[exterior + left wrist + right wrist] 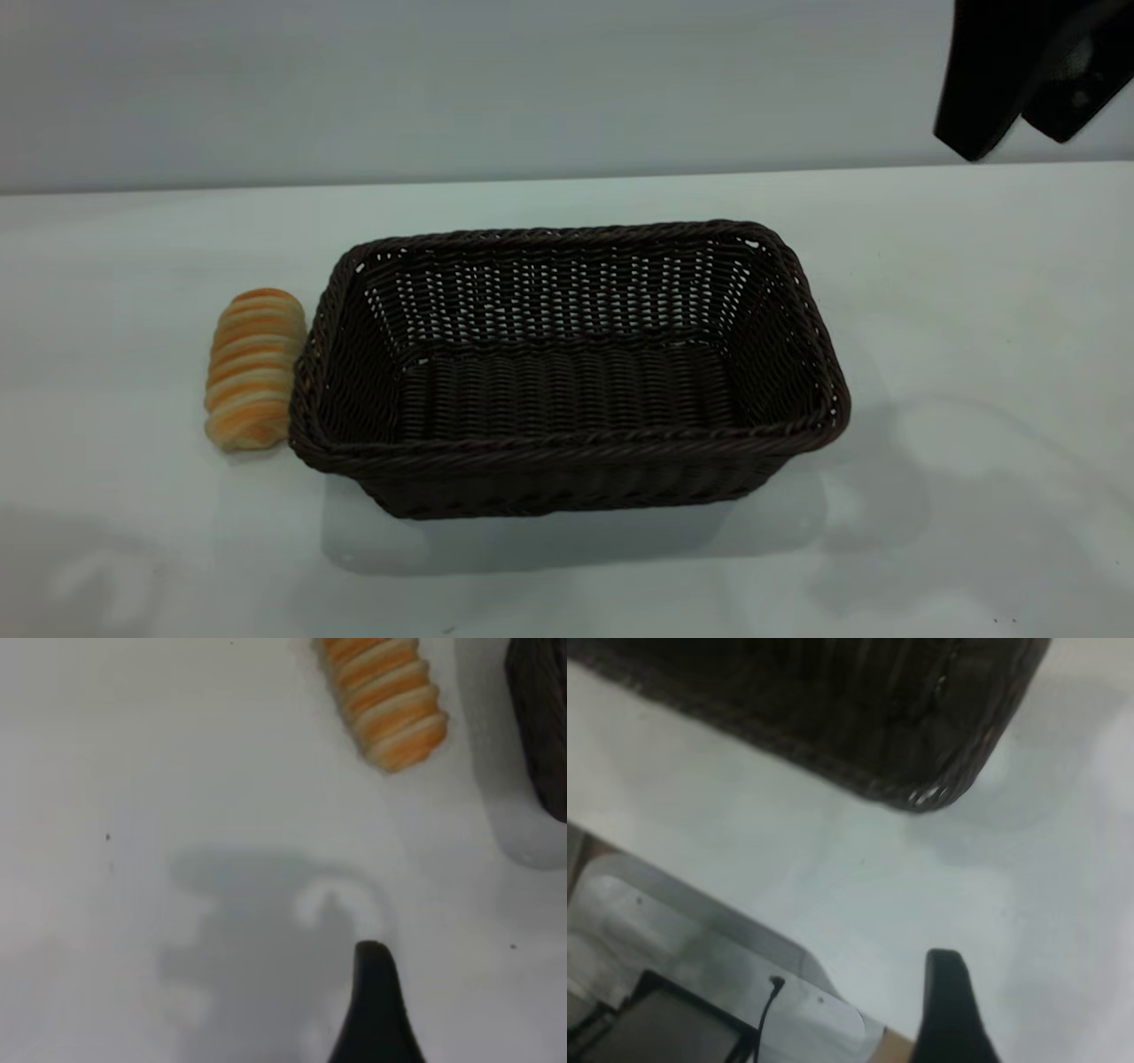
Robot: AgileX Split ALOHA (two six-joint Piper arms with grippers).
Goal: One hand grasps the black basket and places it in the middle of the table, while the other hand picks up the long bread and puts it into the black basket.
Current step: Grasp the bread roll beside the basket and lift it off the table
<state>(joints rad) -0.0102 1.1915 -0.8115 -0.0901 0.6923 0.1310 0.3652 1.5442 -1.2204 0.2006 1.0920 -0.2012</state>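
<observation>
Pale grey-white desk [974,372]: one, carrying the basket and the bread; faint arm shadows lie on it.
Black basket [567,363]: one, dark woven wicker, rectangular, standing upright near the middle of the desk, nothing inside it. Its long axis runs left to right in the exterior view. In the right wrist view its corner [939,771] lies well ahead of the jaws, apart from them.
Long bread [253,368]: one, golden-orange with cream ridges, lying flat on the desk outside the basket, just beside the basket's left end wall, touching it or nearly so. Its long axis runs from the near edge of the desk toward the far edge, across the basket's long axis. In the left wrist view the loaf [385,698] is well ahead of the jaws, with bare desk between.
Right gripper [1019,124]: one, raised above the far right of the desk, well clear of the basket, holding nothing; its jaws stand open.
Left gripper [376,1010]: one, only a single dark fingertip shows, above bare desk, holding nothing; jaws wide open.
</observation>
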